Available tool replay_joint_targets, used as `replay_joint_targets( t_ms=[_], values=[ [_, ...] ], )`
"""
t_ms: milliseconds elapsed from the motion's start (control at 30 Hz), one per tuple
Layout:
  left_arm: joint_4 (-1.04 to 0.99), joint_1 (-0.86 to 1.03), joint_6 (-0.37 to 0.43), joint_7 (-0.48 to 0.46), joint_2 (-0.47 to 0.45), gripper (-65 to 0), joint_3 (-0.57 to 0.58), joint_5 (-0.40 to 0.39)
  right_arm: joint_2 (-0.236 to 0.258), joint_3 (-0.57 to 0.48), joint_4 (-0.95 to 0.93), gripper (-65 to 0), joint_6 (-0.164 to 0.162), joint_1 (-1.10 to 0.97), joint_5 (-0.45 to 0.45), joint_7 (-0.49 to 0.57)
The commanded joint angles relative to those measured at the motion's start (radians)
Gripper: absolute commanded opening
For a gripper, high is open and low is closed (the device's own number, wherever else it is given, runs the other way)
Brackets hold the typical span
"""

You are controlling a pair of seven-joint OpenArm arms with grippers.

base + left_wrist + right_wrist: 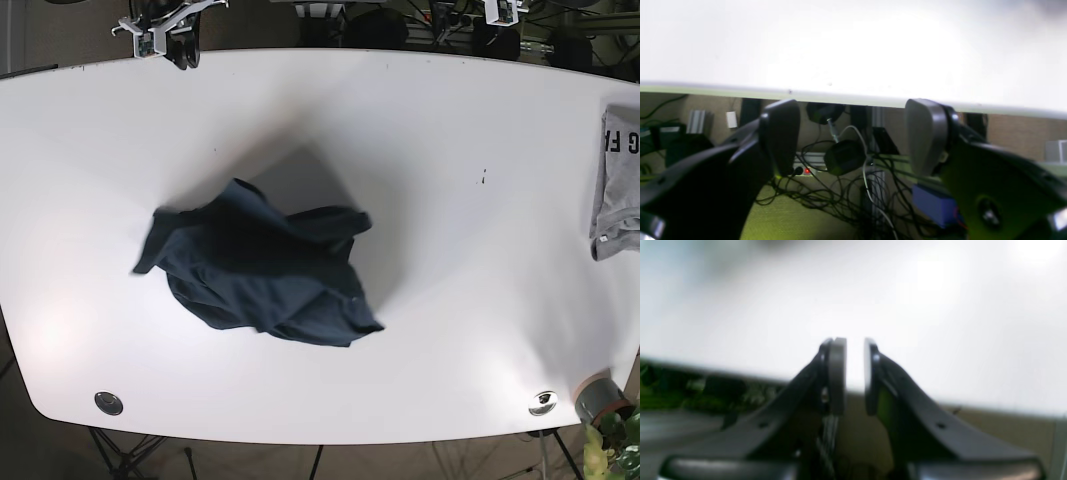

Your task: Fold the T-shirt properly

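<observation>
While both arms are moving at the far edge of the table, here's how it looks, grippers first:

left gripper (853, 136): jaws spread wide, nothing between them. Its wrist view only sees the table edge, with cables and a power strip (805, 170) underneath.

right gripper (855, 376): jaws nearly together with a narrow gap showing between the pads, and no cloth in that gap. Wrist view is blurry, but I'd say it's holding nothing.

arm positions: in the base view the right arm (165, 30) is up at the top-left corner and the left arm (500, 10) at the top right, both well away from the shirt.

T-shirt (265, 270): dark navy, falling through the air in a crumpled heap a bit left of the middle of the white table (450, 150). Layers are bunched over each other, and I honestly can't pick out sleeves or collar.

grey garment (618, 180): looks already folded, at the right edge of the table, well apart from the navy one.

progress: basically zero, judging from this. No fold is made and it's not even spread flat.

what's left: pretty much everything: reach in, grab it, flatten it out, then do the folds.
</observation>
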Motion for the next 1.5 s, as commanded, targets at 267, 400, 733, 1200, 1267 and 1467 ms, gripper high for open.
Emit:
replay_joint_targets(
  t_ms=[267, 400, 733, 1200, 1267, 1467],
  values=[
    [0.024, -0.120, -0.003, -0.029, -0.010, -19.6, -0.029, -0.004, 0.007, 0.004, 0.022, -57.1, 0.003, 0.138, 0.007, -0.057],
    [0.024, -0.155, -0.003, -0.029, -0.037, -17.6, -0.030, -0.004, 0.010, 0.002, 0.022, -57.1, 0.003, 0.205, 0.002, -0.101],
    [0.018, -0.264, -0.003, -0.027, -0.061, -8.8, -0.029, -0.002, 0.025, -0.045, 0.022, -56.3, 0.046, 0.383, 0.001, -0.241],
    [0.022, -0.381, -0.003, 0.158, -0.061, -9.0, -0.034, -0.004, 0.035, -0.225, 0.017, -56.0, 0.084, 0.702, 0.001, -0.520],
    [0.022, -0.382, -0.003, 0.158, -0.060, -9.0, -0.034, -0.004, 0.035, -0.257, 0.016, -54.9, 0.084, 0.739, 0.001, -0.537],
    [0.022, -0.409, -0.003, 0.161, -0.060, -9.0, -0.034, -0.002, 0.032, -0.362, -0.022, -36.8, 0.084, 0.862, 0.001, -0.569]
  ],
)
